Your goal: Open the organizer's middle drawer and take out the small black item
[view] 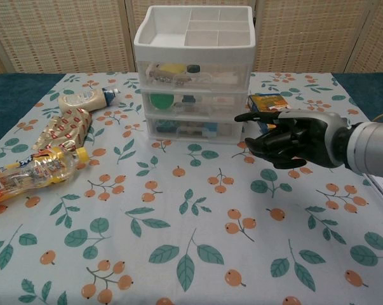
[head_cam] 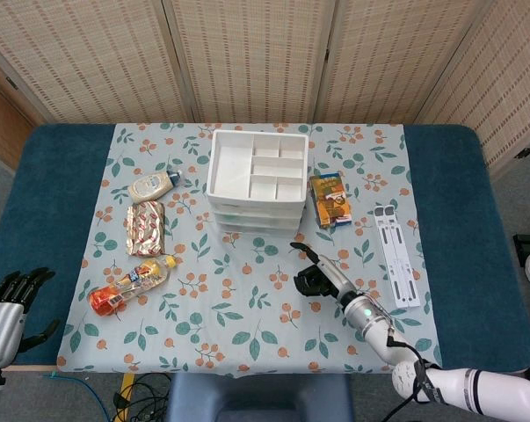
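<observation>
The organizer (view: 194, 73) stood toward the back of the flowered cloth (view: 178, 216) on the worktop (head_cam: 36, 211), its three drawers all pushed in. Through the clear front of the middle drawer (view: 194, 101) a green round thing and a small dark item (view: 188, 99) showed, the dark one near the drawer's centre. The right robot hand (view: 286, 141) hung in front of the organizer's right side, near it but apart from it, its fingers (view: 251, 117) spread and loosely curved toward the drawers, holding nothing. The left robot hand (head_cam: 10, 303) was raised at the near left edge of the worktop, fingers apart, empty, well away from everything. Just right of the organizer lay an orange-and-blue box (head_cam: 330, 200), partly hidden by the right hand in the chest view. Further right lay a white folding stand (head_cam: 396, 255). To the left lay a squeeze bottle (view: 86, 98), a foil packet (view: 63, 130) and a drink bottle (view: 32, 171)
</observation>
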Robot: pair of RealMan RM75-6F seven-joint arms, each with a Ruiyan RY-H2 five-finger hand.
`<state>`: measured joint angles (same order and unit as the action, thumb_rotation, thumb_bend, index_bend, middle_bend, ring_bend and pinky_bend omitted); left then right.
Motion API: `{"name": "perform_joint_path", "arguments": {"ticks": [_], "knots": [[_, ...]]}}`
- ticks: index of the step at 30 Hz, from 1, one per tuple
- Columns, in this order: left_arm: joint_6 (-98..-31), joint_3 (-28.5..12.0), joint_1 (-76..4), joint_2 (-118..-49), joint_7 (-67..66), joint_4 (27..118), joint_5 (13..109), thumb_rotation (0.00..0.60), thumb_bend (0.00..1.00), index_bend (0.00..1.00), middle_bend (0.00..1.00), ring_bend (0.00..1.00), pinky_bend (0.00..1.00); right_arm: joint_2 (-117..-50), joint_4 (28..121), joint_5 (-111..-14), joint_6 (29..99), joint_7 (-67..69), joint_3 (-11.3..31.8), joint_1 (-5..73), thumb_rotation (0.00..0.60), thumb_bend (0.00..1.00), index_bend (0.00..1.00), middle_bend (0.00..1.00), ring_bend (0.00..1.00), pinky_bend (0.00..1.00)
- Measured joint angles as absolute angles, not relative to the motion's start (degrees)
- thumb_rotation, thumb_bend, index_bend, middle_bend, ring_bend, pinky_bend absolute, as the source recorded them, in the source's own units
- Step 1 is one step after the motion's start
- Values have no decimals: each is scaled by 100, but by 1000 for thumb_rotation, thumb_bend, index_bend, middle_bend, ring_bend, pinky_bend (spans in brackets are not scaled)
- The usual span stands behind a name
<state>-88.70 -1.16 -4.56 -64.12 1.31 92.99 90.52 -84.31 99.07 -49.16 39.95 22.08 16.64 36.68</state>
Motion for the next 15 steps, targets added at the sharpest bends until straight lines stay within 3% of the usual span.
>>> {"name": "perform_joint_path", "arguments": {"ticks": [15], "knots": [[-8850,-129,-432,-6361,224,9259,8976,600,216,182,180,192,123,-9461,8896,-4389,4135,1893,1931,4291,600,584,1,814,910,1000]]}}
